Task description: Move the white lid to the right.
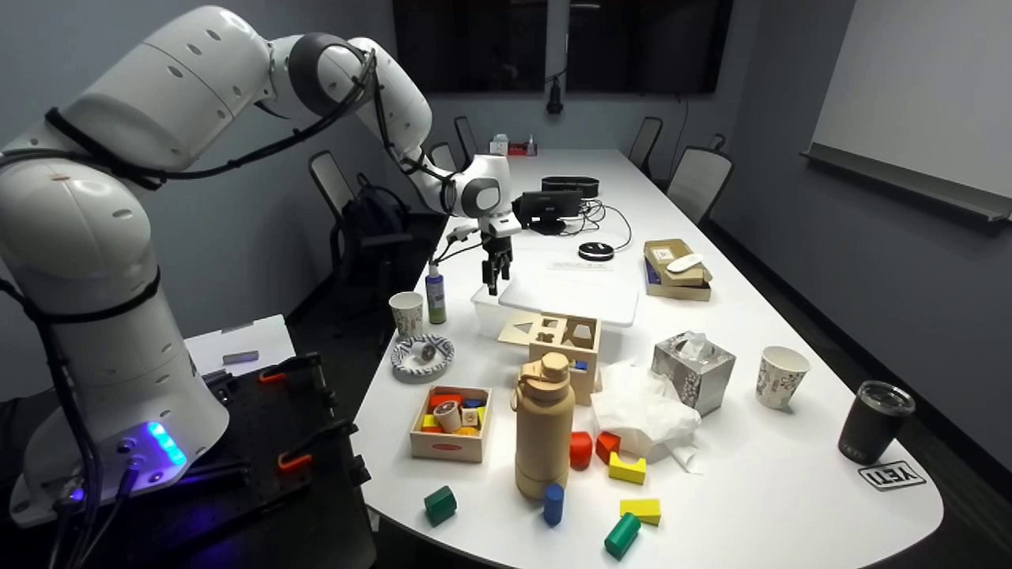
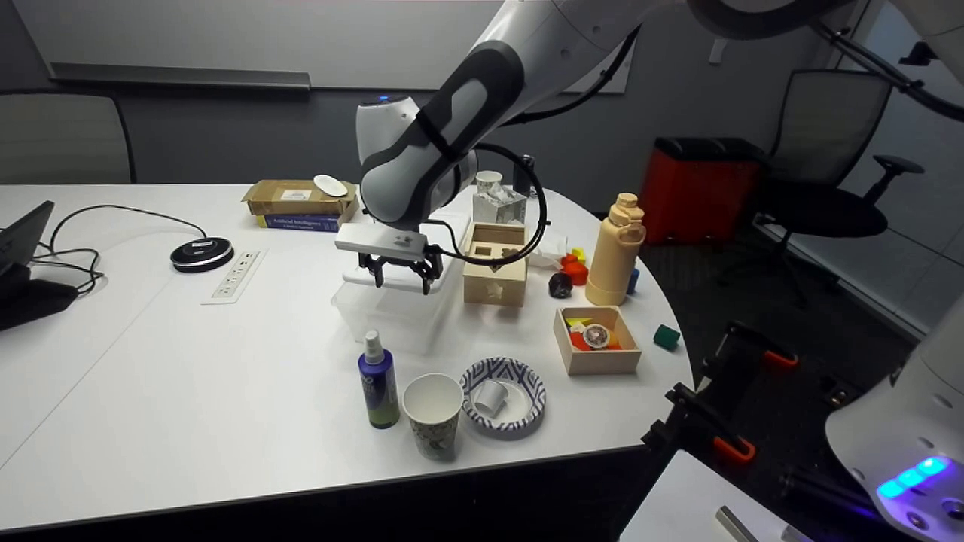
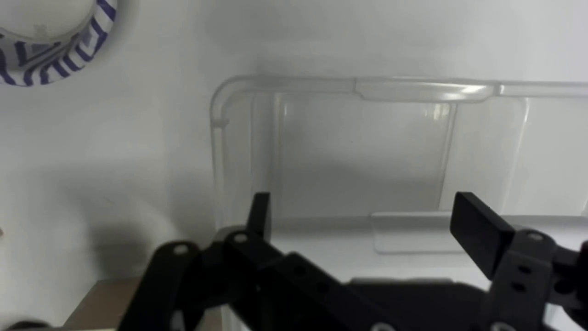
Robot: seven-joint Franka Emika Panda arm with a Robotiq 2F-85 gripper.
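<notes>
Empty hand (image 3: 362, 202), fingers spread; contact with the white lid (image 1: 573, 295) is unclear. Overpushing could tip it off the bin (image 3: 425, 90).

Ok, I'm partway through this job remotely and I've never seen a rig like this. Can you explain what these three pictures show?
The white machine is a jointed robot arm; the black end effector at its tip does the grasping. Two pictures come from cameras standing outside the robot. The third comes from a camera on its wrist, looking down past the end effector into a clear bin. On the white table, a white lid lies over part of that bin. Around it are a wooden shape box, a tan flask, a spray bottle, a patterned bowl and a tissue box. The jaws stand apart and nothing looks held; whether they touch the lid, I can't tell.
</notes>
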